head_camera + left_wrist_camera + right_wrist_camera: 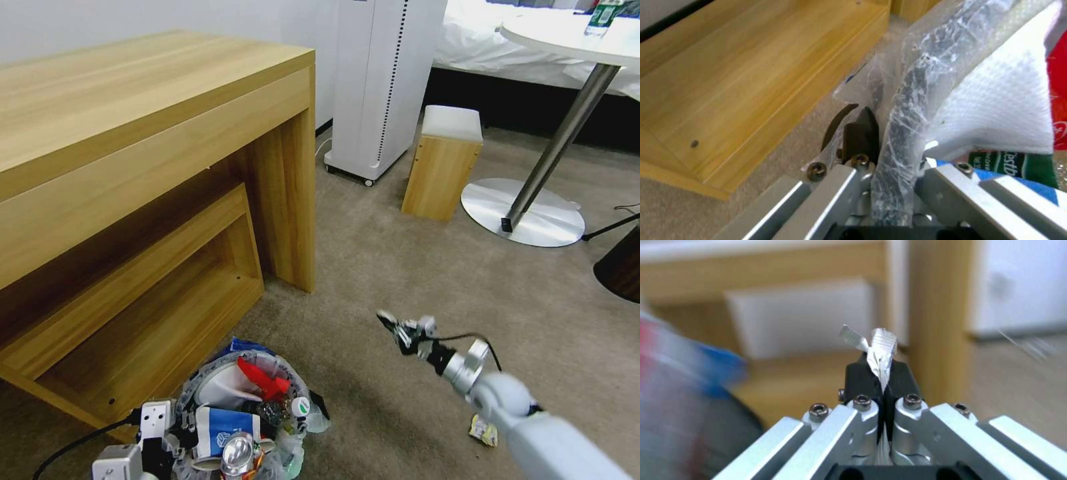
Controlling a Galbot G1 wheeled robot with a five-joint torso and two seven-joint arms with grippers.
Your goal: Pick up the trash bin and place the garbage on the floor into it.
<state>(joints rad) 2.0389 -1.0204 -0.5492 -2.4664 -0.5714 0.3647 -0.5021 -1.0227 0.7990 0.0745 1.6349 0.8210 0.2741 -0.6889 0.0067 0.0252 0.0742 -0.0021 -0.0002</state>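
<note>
Now, bin sits lower left of head view, beside desk, full of litter. I hold its bag-wrapped rim with left gripper, jaws clamped; plastic slick, rim stiff, load light. Right gripper, lower centre-right, pinches thin foil scrap: flimsy, tears easily. Wrapper lies on carpet under right arm.

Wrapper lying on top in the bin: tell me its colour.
Red wrapper; the head view shows it best.

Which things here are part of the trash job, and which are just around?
Job: trash bin in left gripper; silvery scrap in right gripper; yellow wrapper on carpet.
Around: wooden desk, stool, round table, white unit.
</note>
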